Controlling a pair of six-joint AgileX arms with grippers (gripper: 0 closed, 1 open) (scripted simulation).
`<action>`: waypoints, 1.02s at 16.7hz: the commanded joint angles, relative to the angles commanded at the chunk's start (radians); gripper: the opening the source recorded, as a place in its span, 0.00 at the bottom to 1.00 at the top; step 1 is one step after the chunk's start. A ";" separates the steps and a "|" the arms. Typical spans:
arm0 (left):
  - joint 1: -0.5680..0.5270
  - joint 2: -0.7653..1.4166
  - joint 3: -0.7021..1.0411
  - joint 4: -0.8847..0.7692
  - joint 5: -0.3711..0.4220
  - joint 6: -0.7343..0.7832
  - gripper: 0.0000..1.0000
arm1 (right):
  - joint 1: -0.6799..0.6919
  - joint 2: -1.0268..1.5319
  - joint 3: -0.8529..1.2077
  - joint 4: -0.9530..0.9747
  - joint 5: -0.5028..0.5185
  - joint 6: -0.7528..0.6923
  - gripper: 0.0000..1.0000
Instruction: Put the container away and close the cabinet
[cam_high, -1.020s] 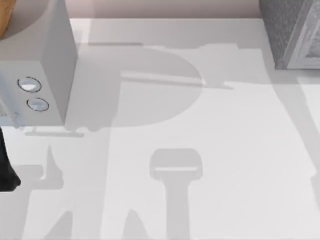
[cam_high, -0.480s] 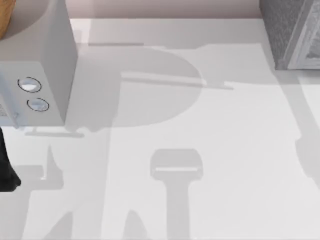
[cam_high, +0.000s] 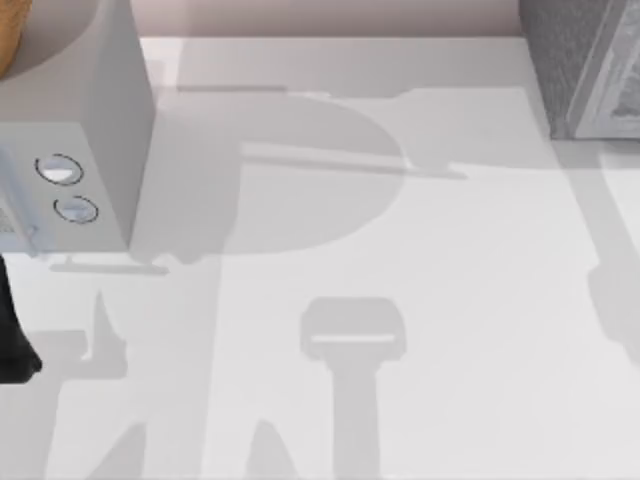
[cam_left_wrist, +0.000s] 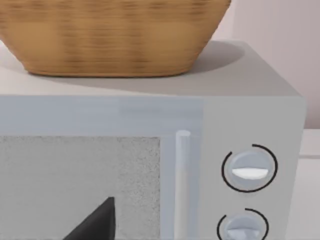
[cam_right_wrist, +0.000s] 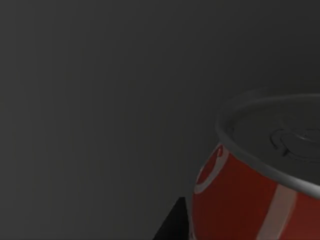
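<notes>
The container (cam_right_wrist: 250, 200), a red can with white marks and a silver top, sits very close in the right wrist view with dark surroundings all around it. A dark part of my right gripper (cam_right_wrist: 174, 225) shows just beside the can. The cabinet (cam_high: 565, 60), dark grey and speckled, stands at the table's back right corner, and its pale framed door panel (cam_high: 612, 90) runs out of the top view. My left gripper (cam_left_wrist: 97, 222) hangs in front of the smooth grey box's door, and its arm (cam_high: 10, 340) sits at the table's left edge.
A light grey box with two round dials (cam_high: 75, 150) stands at the back left, with a wicker basket (cam_left_wrist: 115, 35) on top of it. Arm shadows fall across the white table (cam_high: 450, 300).
The shadow at the table's right edge has crept up and to the left. The cabinet's door panel has shifted slightly. The left arm has not moved.
</notes>
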 joint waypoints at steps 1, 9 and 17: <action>0.000 0.000 0.000 0.000 0.000 0.000 1.00 | 0.000 0.000 0.000 0.000 0.000 0.000 0.08; 0.000 0.000 0.000 0.000 0.000 0.000 1.00 | 0.000 0.000 0.000 0.000 0.000 0.000 0.68; 0.000 0.000 0.000 0.000 0.000 0.000 1.00 | 0.000 0.000 0.000 0.000 0.000 0.000 1.00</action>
